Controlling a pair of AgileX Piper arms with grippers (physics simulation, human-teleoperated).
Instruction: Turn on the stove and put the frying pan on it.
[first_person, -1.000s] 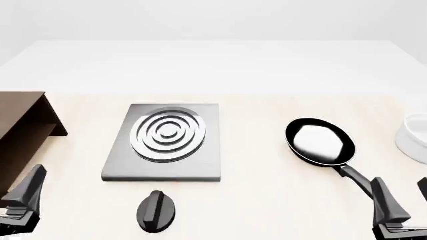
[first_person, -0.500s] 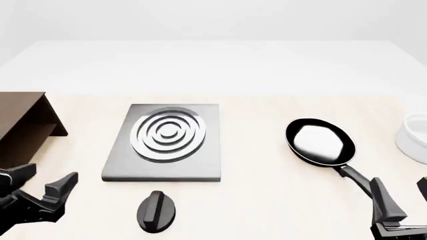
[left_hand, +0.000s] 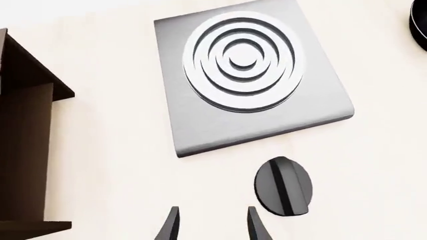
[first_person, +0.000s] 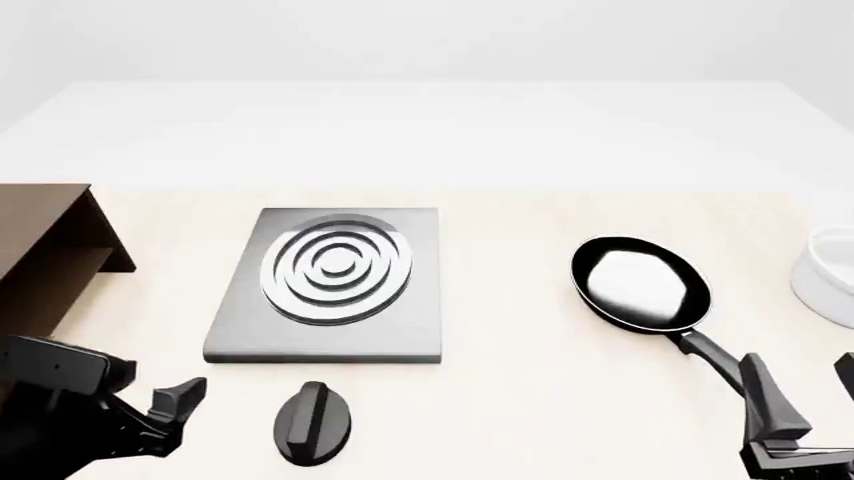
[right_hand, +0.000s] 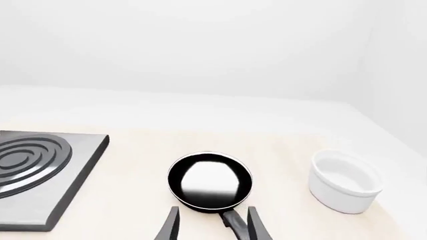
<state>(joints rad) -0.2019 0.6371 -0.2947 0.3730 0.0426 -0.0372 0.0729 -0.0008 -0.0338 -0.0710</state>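
The stove (first_person: 234, 335) is a grey plate lying mid-table, its ringed burner (first_person: 336, 265) toward the far side. Its black teardrop knob (first_person: 315, 422) sits apart on the table, just in front of the plate. My left gripper (first_person: 171, 412) hovers to the left of the knob (left_hand: 283, 186), open and holding nothing (left_hand: 212, 227). The frying pan (first_person: 641, 283) rests on the table right of the stove, handle (first_person: 711, 353) pointing toward me. My right gripper (first_person: 807, 400) stands open near the handle's end; the handle (right_hand: 233, 221) shows between its fingers without being gripped.
A brown wooden shelf (first_person: 47, 260) stands at the left table edge, close beside the left arm. A white bowl (first_person: 830, 275) sits at the right edge, beyond the pan. Bare table separates stove and pan.
My left arm has swung in from the left edge toward the knob, its gripper now turned down at the table. The right arm, pan and knob have not moved.
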